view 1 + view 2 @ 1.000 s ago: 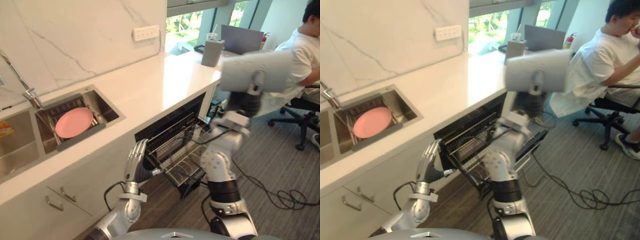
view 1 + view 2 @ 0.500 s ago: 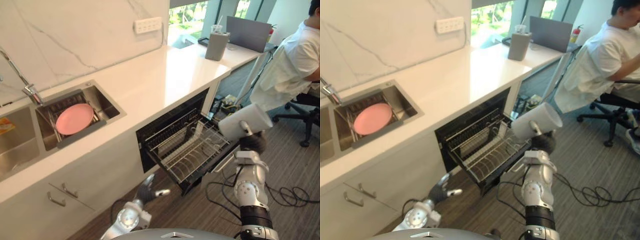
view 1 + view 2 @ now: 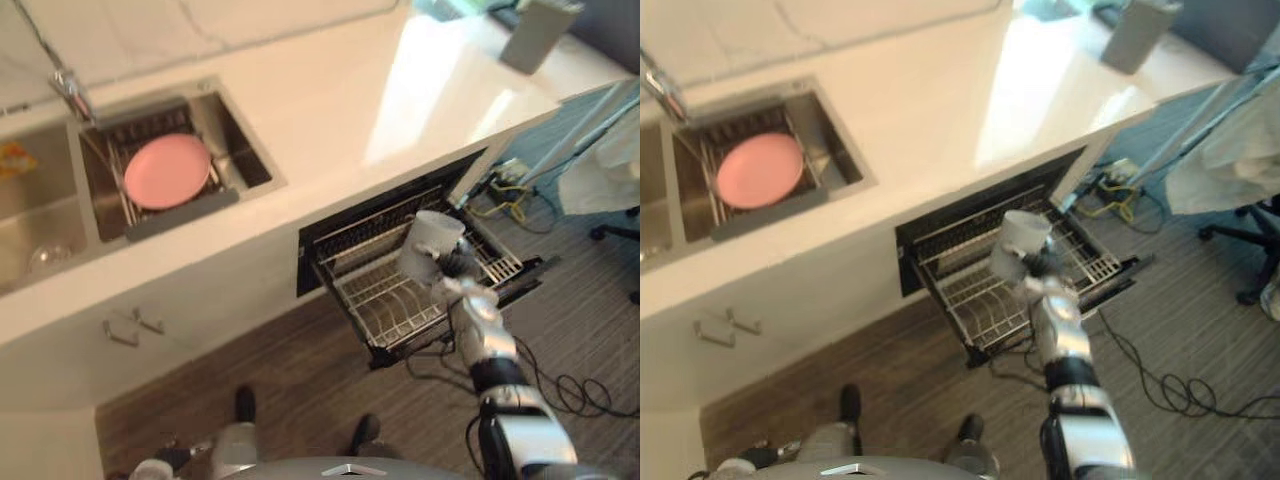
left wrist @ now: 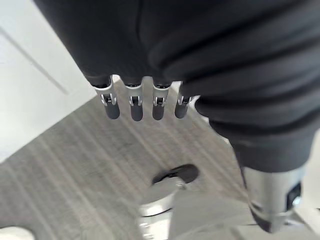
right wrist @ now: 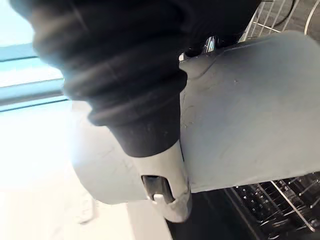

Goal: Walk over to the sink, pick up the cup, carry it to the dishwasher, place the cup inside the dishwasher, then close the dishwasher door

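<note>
The big counter [image 3: 340, 90] has a sink [image 3: 248, 150] with a pink plate [image 3: 167, 171] in it. The dishwasher [image 3: 335, 248] is open and its wire rack [image 3: 385, 300] looks empty. Over the rack, the right hand [image 3: 457, 262] wraps its fingers round the cup [image 3: 430, 243]. The cup looks light, hard and smooth, so it could slip. The left hand [image 4: 150, 50] hangs loose and holds nothing.
</note>
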